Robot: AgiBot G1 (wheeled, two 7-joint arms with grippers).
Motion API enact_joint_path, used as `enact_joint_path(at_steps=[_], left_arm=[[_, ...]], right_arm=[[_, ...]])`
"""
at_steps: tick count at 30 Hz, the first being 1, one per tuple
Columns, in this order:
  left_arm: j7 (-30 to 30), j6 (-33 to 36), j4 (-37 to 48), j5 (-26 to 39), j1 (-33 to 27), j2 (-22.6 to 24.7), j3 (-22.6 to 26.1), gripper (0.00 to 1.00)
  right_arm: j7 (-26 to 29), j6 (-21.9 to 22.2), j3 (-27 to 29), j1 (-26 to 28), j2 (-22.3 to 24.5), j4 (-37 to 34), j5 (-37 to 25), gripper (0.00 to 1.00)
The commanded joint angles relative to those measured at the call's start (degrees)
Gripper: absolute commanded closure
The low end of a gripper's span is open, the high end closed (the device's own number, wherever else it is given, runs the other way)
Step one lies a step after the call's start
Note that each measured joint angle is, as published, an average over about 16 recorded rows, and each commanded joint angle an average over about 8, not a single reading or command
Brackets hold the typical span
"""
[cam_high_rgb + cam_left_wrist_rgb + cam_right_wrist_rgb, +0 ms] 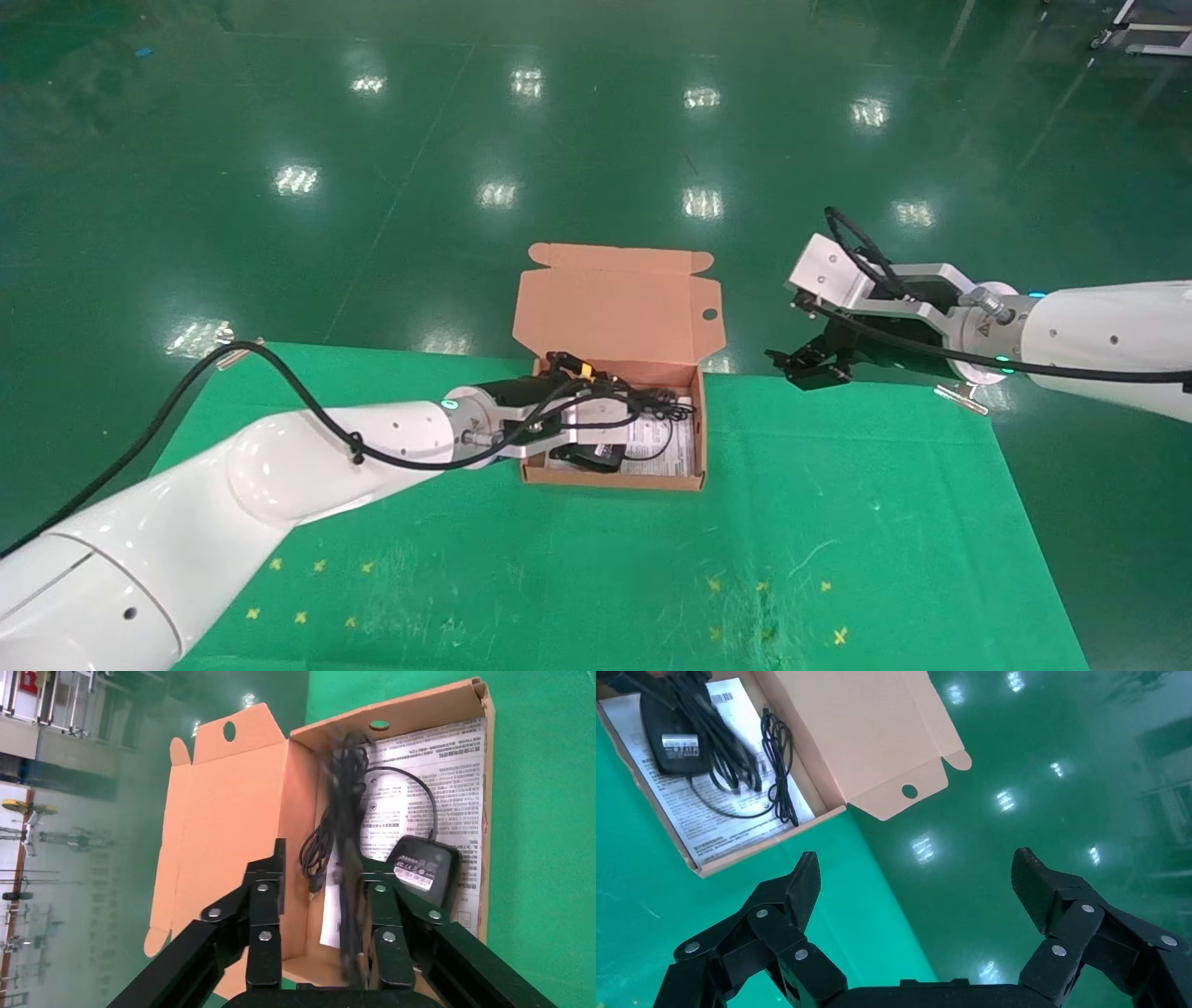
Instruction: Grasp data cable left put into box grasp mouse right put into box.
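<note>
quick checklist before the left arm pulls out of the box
1. Left claw open: ok, its fingers stand apart.
2. Cable free of the claw: cannot tell, the blurred bundle hangs between the fingers, close to one.
3. Cable over the box: ok.
4. Mouse in the box: ok, it lies on the printed sheet.
5. Lid open: ok, standing up at the far side.
6. Right claw out of the way: ok, open, off to the box's right.

Left gripper [320, 881] fingers parted — right gripper [916, 874] (raised) spread wide.
</note>
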Motion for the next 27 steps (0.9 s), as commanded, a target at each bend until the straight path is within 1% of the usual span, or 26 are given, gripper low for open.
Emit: enact_joint_path(at_steps=[1,7,11,14,18,21,27], left_arm=[[0.08,0.18,-0.34,0.13,0.33,-0.33,-0.04,0.00],[-2.45,-0.84,-0.05,-1.08,-2.70,-1.66,-0.97,0.00],[-4.27,-1.60,1.59,-1.64,-6.15,-2.24,-1.96,0.00],[-5.29,-1.83,2.92,-1.98,-8.17,-2.48,-2.51,0.00],[-6.21,-1.43,3.57,-2.72,-9.46,-2.95,-3.34,0.00],[-6.89,0.17,2.67,-3.87,-8.99,-4.03,-4.62,0.00],[-9.24,5.89,-1.29,-7.44,-6.03,-7.71,-8.59,0.00]], right_arm=[[0.04,-0.08,-0.04,-0.18,-0.10,-0.17,0.16,0.00],[-1.38,0.36,0.73,2.47,0.72,1.48,-1.06,0.00],[-3.61,-1.52,0.87,5.97,1.45,3.12,-2.58,0.00],[-5.02,-3.73,0.60,8.27,1.72,3.74,-3.51,0.00],[-5.97,-5.51,0.76,9.69,1.94,4.01,-3.88,0.00],[-6.49,-7.18,2.21,8.89,2.24,4.27,-2.64,0.00],[-8.39,-11.55,7.89,4.28,3.22,5.04,2.58,0.00]])
